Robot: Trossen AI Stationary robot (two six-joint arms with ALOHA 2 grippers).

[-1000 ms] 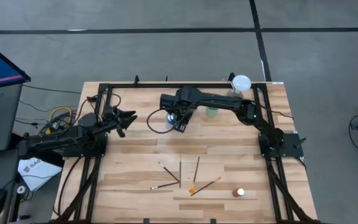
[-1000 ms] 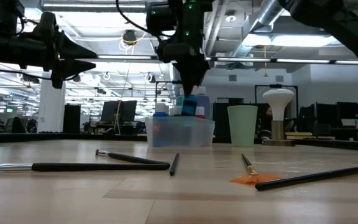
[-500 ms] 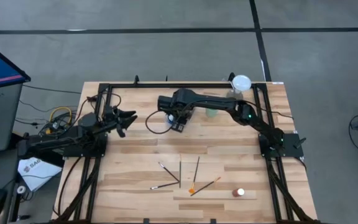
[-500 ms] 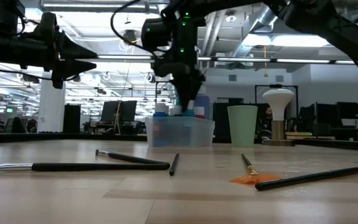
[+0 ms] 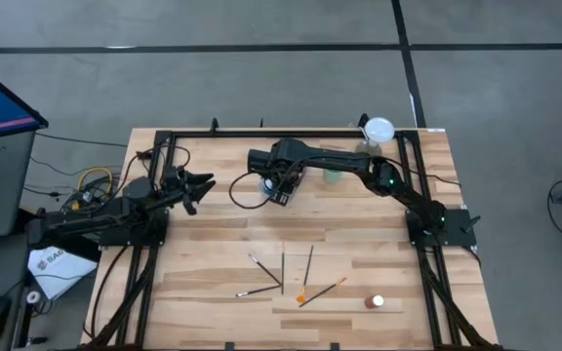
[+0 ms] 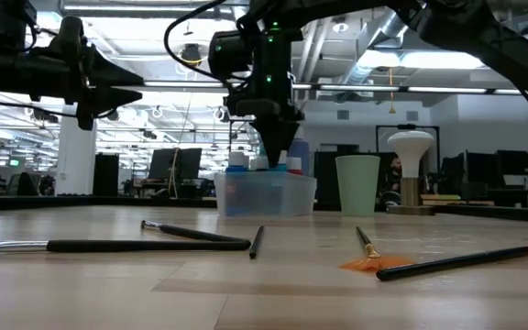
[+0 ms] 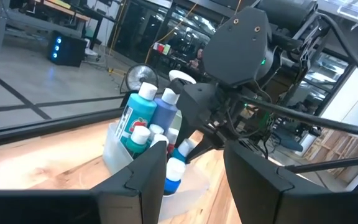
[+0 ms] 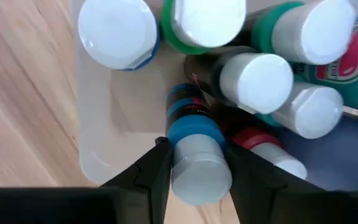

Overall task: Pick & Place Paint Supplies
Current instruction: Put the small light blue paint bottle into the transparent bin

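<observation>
From above, the light wooden desk (image 5: pixel 222 244) sits on a grey floor with dark seam lines, a monitor off at the left edge. The right gripper (image 5: pixel 279 191) reaches over the clear tray (image 5: pixel 260 185) at the back middle of the desk, while the left gripper (image 5: pixel 203 185) hangs just left of it. Loose paintbrushes (image 5: pixel 283 270) lie scattered toward the front, with one small bottle (image 5: pixel 375 302) lying on its side near them. A pale green cup (image 5: pixel 333 175) stands right of the tray.

At desk level, the room behind is a big open office with ceiling ducts, strip lights and screens. The tray of bottles (image 6: pixel 266 192) sits mid-desk, cup (image 6: pixel 357 183) beside it, brushes in the foreground.

Left wrist camera: its fingers (image 7: pixel 142 171) are spread with nothing between them, pointing at the tray.

Right wrist camera: the fingers (image 8: pixel 157 165) sit either side of a blue bottle (image 8: pixel 194 149) in the tray among the other white-capped bottles; can't tell if they're actually gripping it.
</observation>
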